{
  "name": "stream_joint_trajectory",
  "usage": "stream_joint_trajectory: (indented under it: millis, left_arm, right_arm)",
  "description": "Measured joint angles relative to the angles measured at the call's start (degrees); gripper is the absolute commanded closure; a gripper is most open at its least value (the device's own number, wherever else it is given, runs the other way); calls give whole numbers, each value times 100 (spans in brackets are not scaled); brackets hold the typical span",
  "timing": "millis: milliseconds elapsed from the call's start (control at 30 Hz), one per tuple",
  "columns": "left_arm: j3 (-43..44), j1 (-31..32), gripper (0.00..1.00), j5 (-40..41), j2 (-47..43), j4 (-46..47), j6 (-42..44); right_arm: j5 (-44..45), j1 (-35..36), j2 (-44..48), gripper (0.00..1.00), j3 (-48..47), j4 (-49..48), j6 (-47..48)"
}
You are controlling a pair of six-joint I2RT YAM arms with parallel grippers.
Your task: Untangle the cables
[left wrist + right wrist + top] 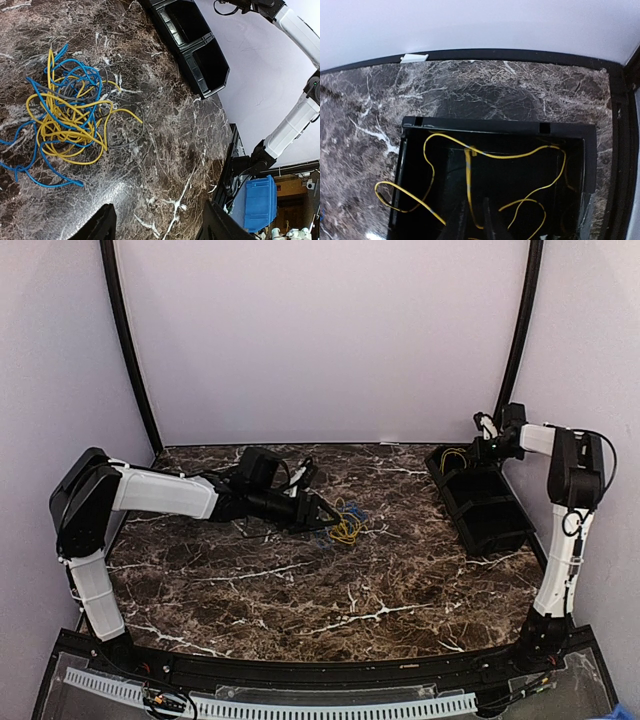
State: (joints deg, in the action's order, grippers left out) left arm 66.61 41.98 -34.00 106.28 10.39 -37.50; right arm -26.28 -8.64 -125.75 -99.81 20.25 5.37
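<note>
A tangle of yellow, blue and grey cables (65, 117) lies on the marble table (300, 590), small in the top view (347, 524). My left gripper (159, 207) is open and empty. It hovers just beside the tangle, at the tangle's left in the top view (322, 514). My right gripper (474, 200) hangs over the far compartment of a black bin (500, 129). Its jaws are nearly together with a yellow cable (470, 175) running between them. The rest of that cable loops inside the bin and over its left wall. The top view shows this gripper (484, 448) above the bin (500, 530).
The black bin has several compartments (212, 65) along the right side of the table. A blue crate (260, 202) stands off the table beyond its edge. The enclosure walls are close behind and beside the right arm.
</note>
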Motion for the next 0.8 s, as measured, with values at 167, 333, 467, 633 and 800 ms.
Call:
stream_joint_trajectory:
  millis: [167, 333, 467, 633, 800]
  left_arm:
    - [4, 4, 38, 160, -63, -201, 170]
    - [98, 4, 38, 433, -284, -503, 459]
    - [98, 4, 39, 828, -656, -710, 691]
    - [26, 4, 44, 1440, -1021, -741, 887]
    - [0, 4, 46, 1891, -977, -776, 994]
  right_arm:
    - [345, 0, 330, 66, 234, 175, 33]
    - [597, 0, 1322, 62, 739, 275, 125]
    - [636, 0, 2275, 60, 1137, 195, 157]
    - [48, 85, 3185, 59, 2118, -188, 260]
    - [-831, 686, 3427, 60, 3362, -490, 433]
